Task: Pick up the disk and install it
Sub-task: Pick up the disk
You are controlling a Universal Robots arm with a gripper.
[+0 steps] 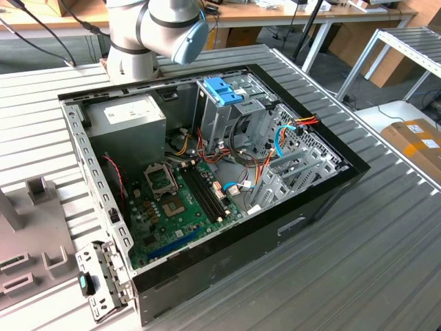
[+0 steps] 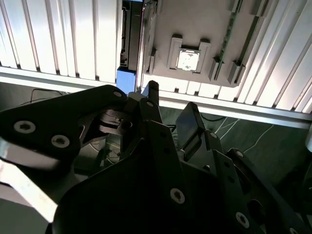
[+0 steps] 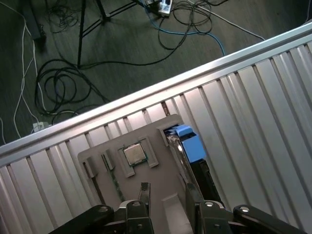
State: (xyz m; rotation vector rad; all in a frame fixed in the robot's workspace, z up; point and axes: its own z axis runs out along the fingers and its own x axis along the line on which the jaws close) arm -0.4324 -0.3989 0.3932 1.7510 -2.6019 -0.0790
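view: exterior view
worktop [image 1: 386, 227]: ribbed metal, carrying everything listed
computer case [image 1: 296, 207]: black, side open, lying flat in the middle of the frame
power-supply box [image 1: 127, 117]: grey with a white sticker, upper left inside the case
drive cage [image 1: 234, 121]: bare metal, upper middle of the case, topped by a blue latch [image 1: 224, 89]
motherboard [image 1: 179, 203]: green, lower left inside the case
arm [image 1: 158, 27]: pale grey with a blue cap, top of the frame, just behind the case
holder tray [image 1: 41, 234]: grey, at the exterior view's left, beside the case
view: first wrist view
tool [image 3: 165, 195]: released, black fingers [image 3: 144, 192] spread apart, gripping nothing, poised over the holder tray
disk [image 3: 190, 144]: standing on edge in a slot of the holder tray, blue bracket end showing, just beside one finger; contact cannot be told
processor chip [image 3: 135, 154]: square, silver, lying in a tray recess near the disk
floor [image 3: 73, 73]: dark, strewn with cables [image 3: 58, 85], beyond the worktop edge
view: second wrist view
tool [image 2: 171, 97]: fingers apart, nothing between them
disk [image 2: 126, 79]: on edge at the tray's side, blue end nearest the tool
processor chip [image 2: 187, 59]: in its recess, apart from the tool
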